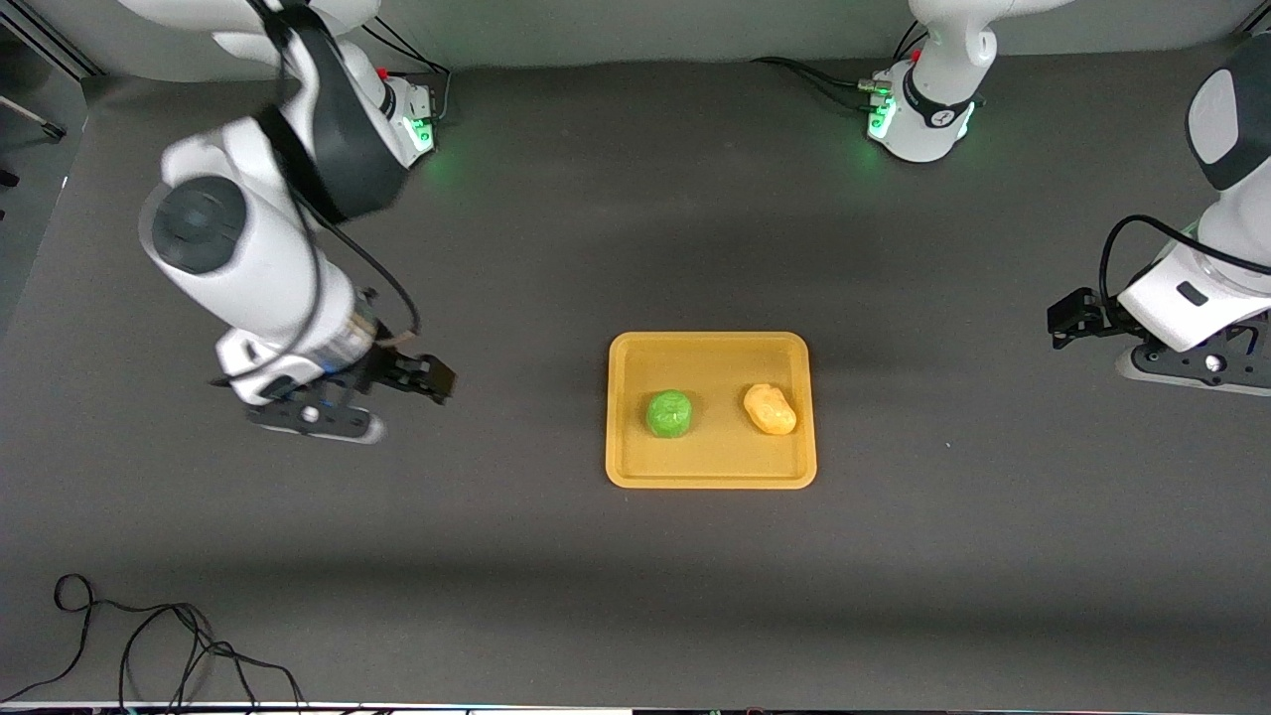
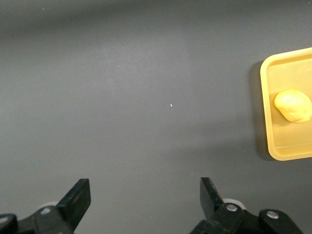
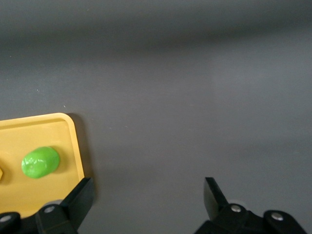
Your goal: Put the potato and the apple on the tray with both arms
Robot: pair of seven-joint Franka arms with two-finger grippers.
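Fingers (image 2: 78, 197) of both the left gripper (image 2: 144, 202) and the right gripper (image 3: 146, 202) gape apart over matte grey table (image 1: 556, 596); mid-frame, dimpled apple (image 1: 669, 413) and lumpy potato (image 1: 771, 408) sit on the glossy tray (image 1: 710, 479).

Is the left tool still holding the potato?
No. The potato lies on the tray beside the apple, and the left tool is open and empty over the bare table.
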